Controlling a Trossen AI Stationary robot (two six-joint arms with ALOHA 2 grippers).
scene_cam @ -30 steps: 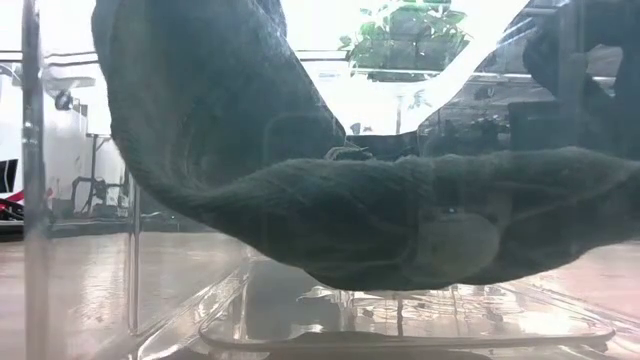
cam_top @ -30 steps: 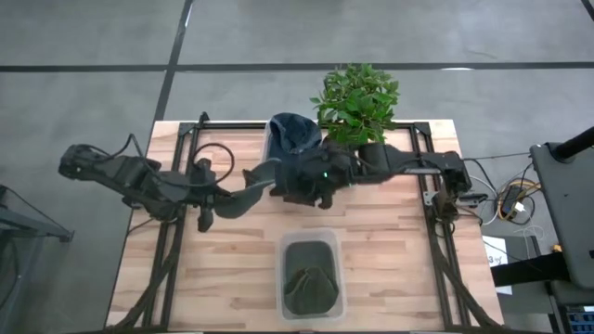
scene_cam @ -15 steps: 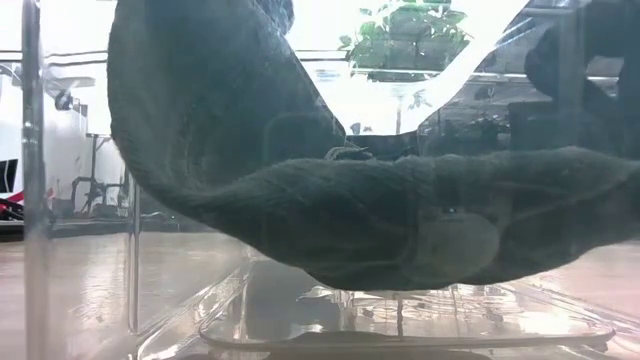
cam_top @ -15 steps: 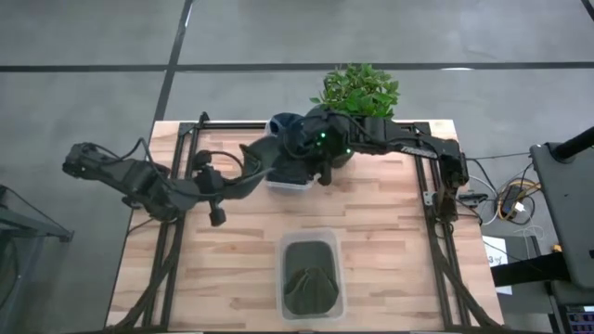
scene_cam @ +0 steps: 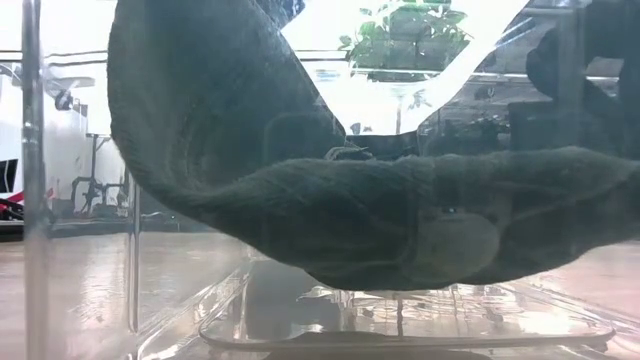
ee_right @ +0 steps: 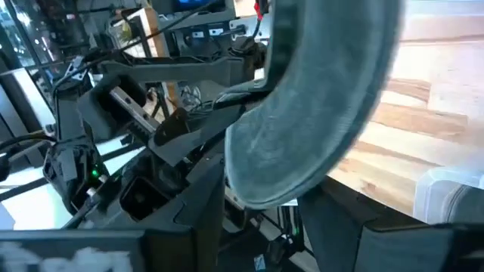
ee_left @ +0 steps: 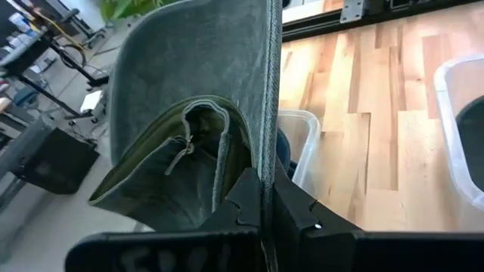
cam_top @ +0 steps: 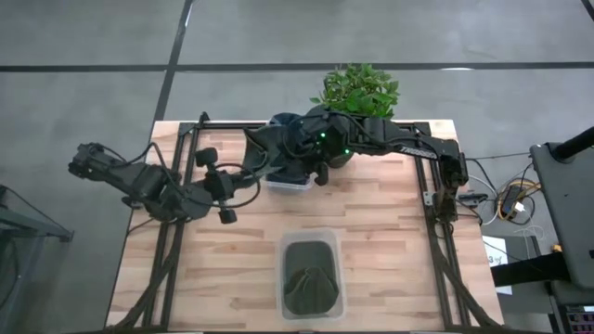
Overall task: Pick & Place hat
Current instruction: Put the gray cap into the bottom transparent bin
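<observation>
A grey-green hat [cam_top: 281, 141] is held up between both grippers over the clear far bin [cam_top: 288, 186], where a second, bluish hat [cam_top: 278, 119] shows in the bin beside the arms. My left gripper [cam_top: 238, 179] reaches in from the table's left and is shut on the hat [ee_left: 189, 113]. My right gripper [cam_top: 313, 160] comes from the right, its fingers on either side of the hat [ee_right: 318, 106]. A darker green hat [cam_top: 310, 278] lies in the clear near bin [cam_top: 282, 278] and fills the low view [scene_cam: 380, 230]. My left gripper pinches the hat's thin brim edge [ee_left: 266, 162] between its two shut fingers, which lie along that edge. The hat stands up past the fingertips, lifted clear of the bin. My right gripper [ee_right: 268, 204] has the hat's curved rim [ee_right: 253, 189] between its fingers [ee_right: 212, 219]. The rim itself hides the exact place of contact. The hat is clear of the table.
A potted plant [cam_top: 357, 93] stands at the far edge just behind the right gripper. Bare wooden table top [cam_top: 390, 232] lies to the left and right of the near bin. Black frame rails [cam_top: 172, 232] run along both sides of the table.
Both grippers have carried the hat from the middle of the table toward the far edge, over the far bin, and now cover most of that bin. Most of this move came in the first half second; since then the arms have barely shifted.
</observation>
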